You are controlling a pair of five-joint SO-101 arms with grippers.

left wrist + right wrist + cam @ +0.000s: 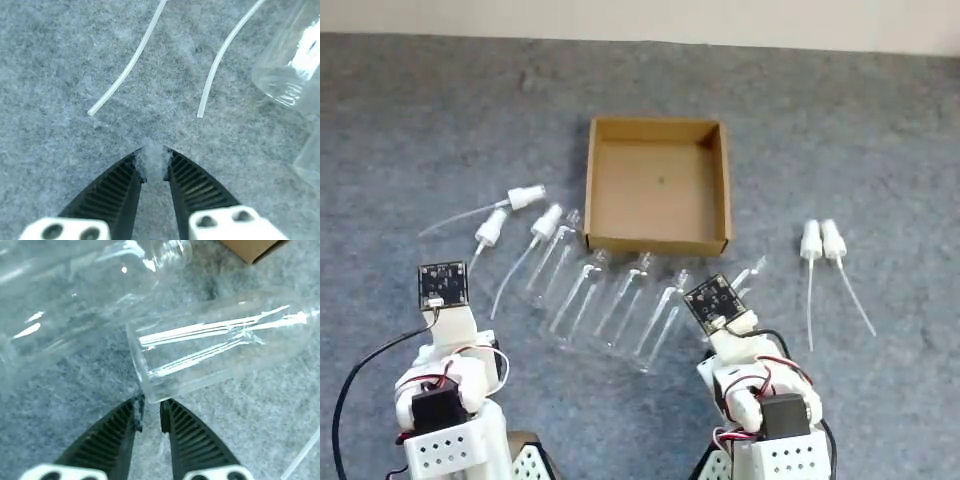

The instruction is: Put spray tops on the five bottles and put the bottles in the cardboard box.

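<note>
Nothing looks begun yet, by my reckoning. The cardboard box [660, 243] sits at the far centre of the grey table [880, 120], and none of the bottles [625, 300] is in it. All five lie on their sides in a row just on the near side of the box, necks bare. Three spray tops [525, 197] lie left of the row. The other two [810, 240] are off to the right, well apart from the bottles, with their thin tubes [125, 65] trailing toward the near edge.

The left gripper [154, 165] hangs over the table at the near left. Its fingers are drawn almost together on nothing, just short of two tube ends. The right gripper [151, 410] is pinched nearly closed too and holds nothing. Its tips are right at the base of a bottle [220, 350] toward the right end of the row.

So the step in hand is the very first capping. I'd say the next move calls for the right fingers to spread and take that bottle around its body. The left would then fetch a top by its head, not its floppy tube. The fiddly part will be feeding the tube down a narrow neck while clear, round glass wants to roll.
</note>
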